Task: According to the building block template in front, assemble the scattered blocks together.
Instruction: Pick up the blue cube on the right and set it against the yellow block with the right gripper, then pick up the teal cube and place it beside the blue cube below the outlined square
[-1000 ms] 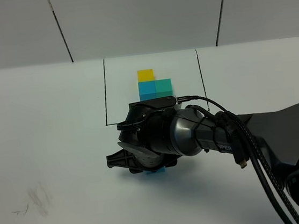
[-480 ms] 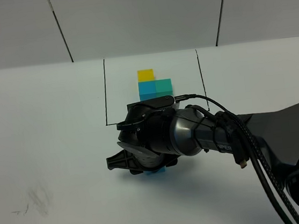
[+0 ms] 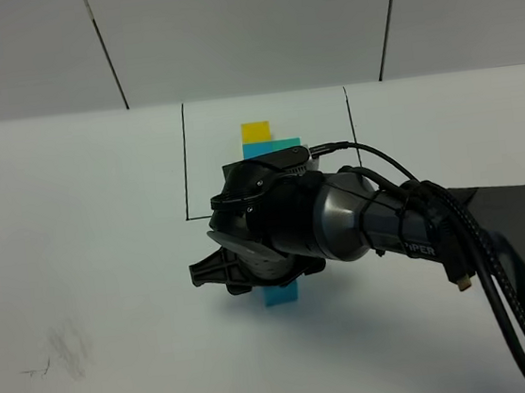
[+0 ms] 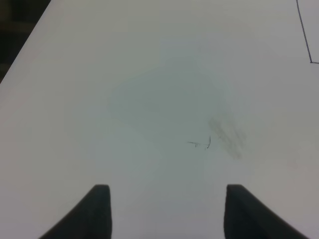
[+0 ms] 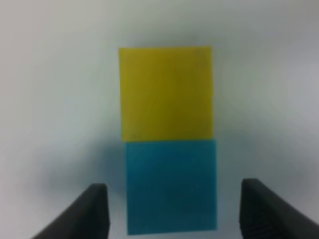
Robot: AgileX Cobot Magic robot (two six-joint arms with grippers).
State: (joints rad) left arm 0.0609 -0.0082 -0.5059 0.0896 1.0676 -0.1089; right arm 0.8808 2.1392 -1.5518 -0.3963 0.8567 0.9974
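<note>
The sky-blue cube [image 5: 171, 185] sits on the table [image 5: 60, 74] with the yellow cube [image 5: 166, 93] flush against its far face. I judge this copies the yellow-and-blue column of the building block template [image 3: 256, 131] just beyond. My right gripper [image 5: 174, 188] straddles the blue one, jaws parted and clear of both its sides, gripping nothing. My arm hides the template's lower cubes, and I see no teal-green loose cube. My left gripper [image 4: 164, 191] hangs parted and empty over scuffed table.
</note>
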